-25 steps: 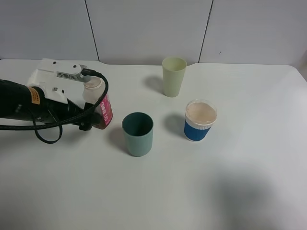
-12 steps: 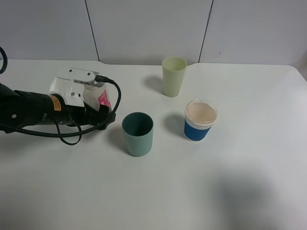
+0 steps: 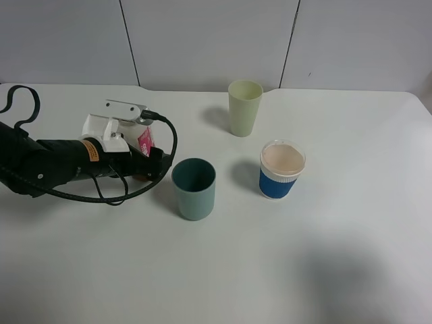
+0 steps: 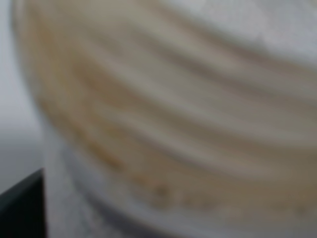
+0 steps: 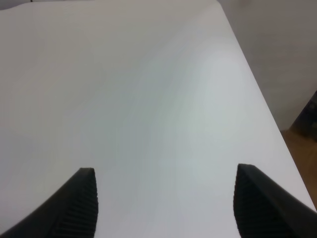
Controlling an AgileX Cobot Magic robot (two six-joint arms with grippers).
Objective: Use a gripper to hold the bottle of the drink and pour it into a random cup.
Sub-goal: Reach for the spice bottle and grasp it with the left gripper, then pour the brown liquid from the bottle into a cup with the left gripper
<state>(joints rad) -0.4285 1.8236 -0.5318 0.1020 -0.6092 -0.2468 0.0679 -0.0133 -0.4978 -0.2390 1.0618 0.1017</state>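
Clamping the bottle, left gripper sits just beside the teal cup. Right gripper gapes wide over the table, holding nothing. Teal cup looks empty; the blue-and-white paper cup shows a pale beige top.

The left arm lies low and almost level, reaching in from the left side. Black cables loop around its wrist, and the white bracket is turned upward. The left gripper is closed around the bottle. The right gripper points downward, with its two black ribbed fingers spread wide apart.
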